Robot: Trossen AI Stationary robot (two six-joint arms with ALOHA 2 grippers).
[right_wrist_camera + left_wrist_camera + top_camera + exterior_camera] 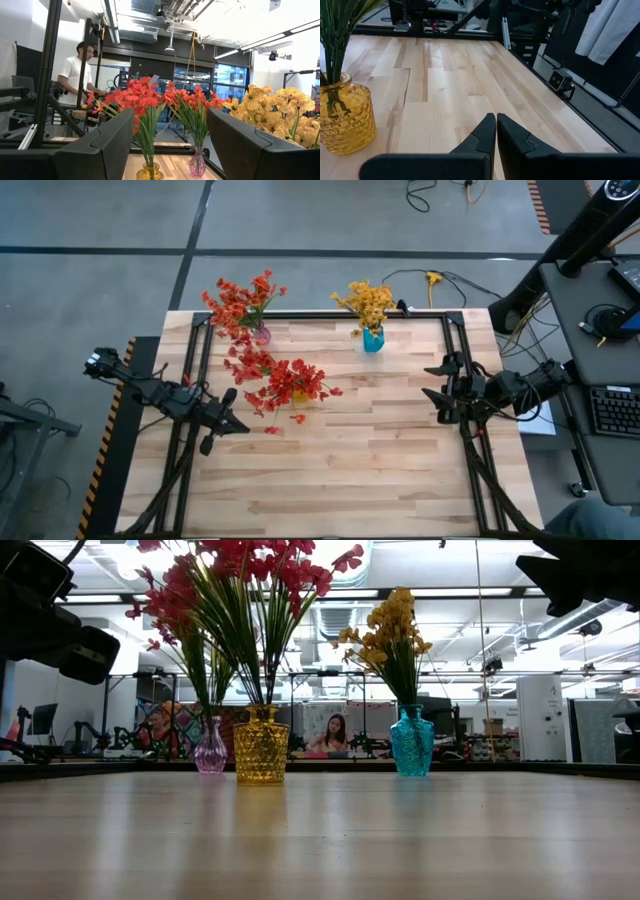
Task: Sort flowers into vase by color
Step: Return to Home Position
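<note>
Red-orange flowers (290, 383) stand with their stems in a yellow glass vase (261, 745) near the table's middle left. More red-orange flowers (240, 300) stand in a small pink vase (210, 753) toward the far left. Yellow flowers (368, 302) stand in a blue vase (412, 741) at the far edge. My left gripper (496, 120) is shut and empty, above the table's left side beside the yellow vase (344, 119). My right gripper (170, 132) is open and empty at the right side, facing the flowers.
A black frame (330, 315) runs along the table's far and side edges. Red blossoms hang over the wood near the yellow vase. The near half of the table (340, 480) is bare wood. A person (75, 70) stands in the room beyond.
</note>
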